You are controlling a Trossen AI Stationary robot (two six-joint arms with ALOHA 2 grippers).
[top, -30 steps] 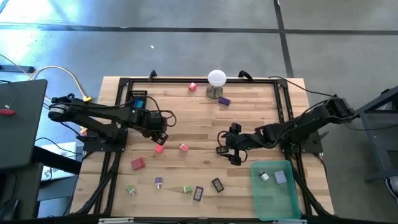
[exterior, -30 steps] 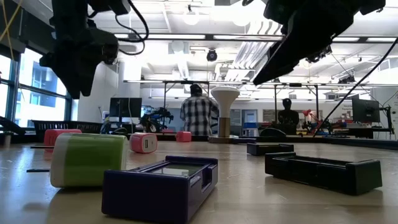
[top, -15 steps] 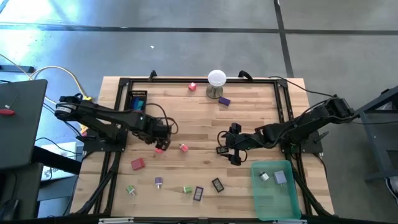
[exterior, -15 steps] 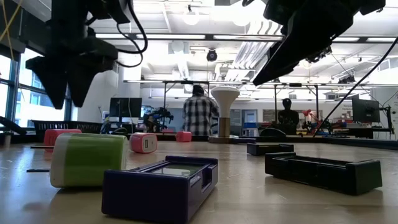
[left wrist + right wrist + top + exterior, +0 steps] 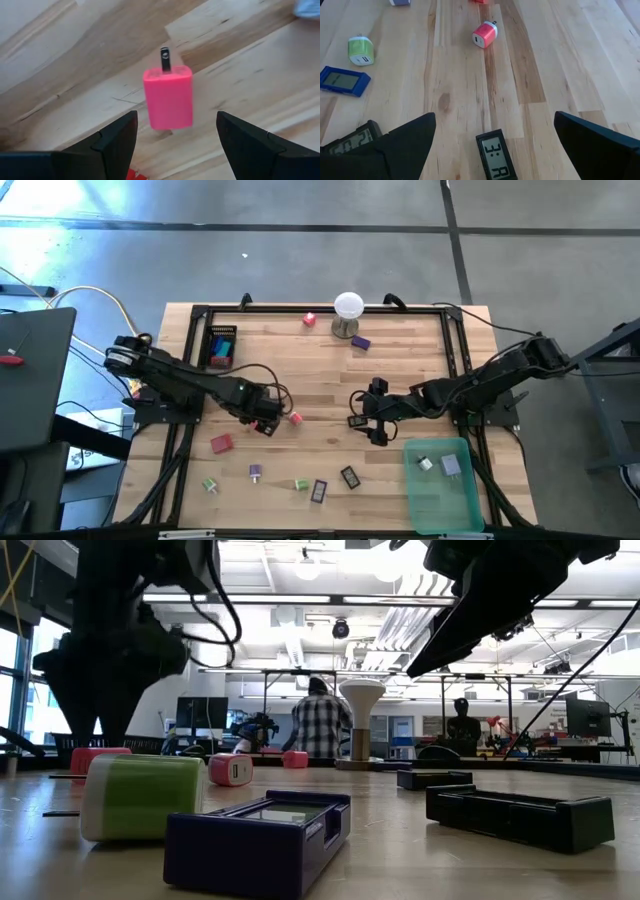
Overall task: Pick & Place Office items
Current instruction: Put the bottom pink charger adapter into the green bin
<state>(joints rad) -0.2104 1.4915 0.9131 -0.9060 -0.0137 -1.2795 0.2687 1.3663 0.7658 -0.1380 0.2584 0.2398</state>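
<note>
A pink plug block [image 5: 168,97] lies flat on the wooden table, its metal prong pointing away. My left gripper [image 5: 176,119] points down over it, left of the table's middle [image 5: 262,420]. It is open, one finger on each side of the block, touching nothing. My right gripper [image 5: 368,420] hangs open right of the middle, above a small black clock [image 5: 492,161]. Another pink block [image 5: 295,418] lies between the two grippers.
A red block [image 5: 221,443], green pieces [image 5: 210,484] [image 5: 300,483], a purple piece [image 5: 255,472] and small clocks [image 5: 319,491] [image 5: 349,476] lie along the near side. A green bin [image 5: 445,485] stands near right. A white ball on a stand [image 5: 348,308] and a black tray [image 5: 221,345] are at the far side.
My left gripper has gone toward the table's near edge, a little to the right, and down, ending over the pink plug block. Its fingers have opened wider and its wrist has turned a little. My right arm has kept still.
</note>
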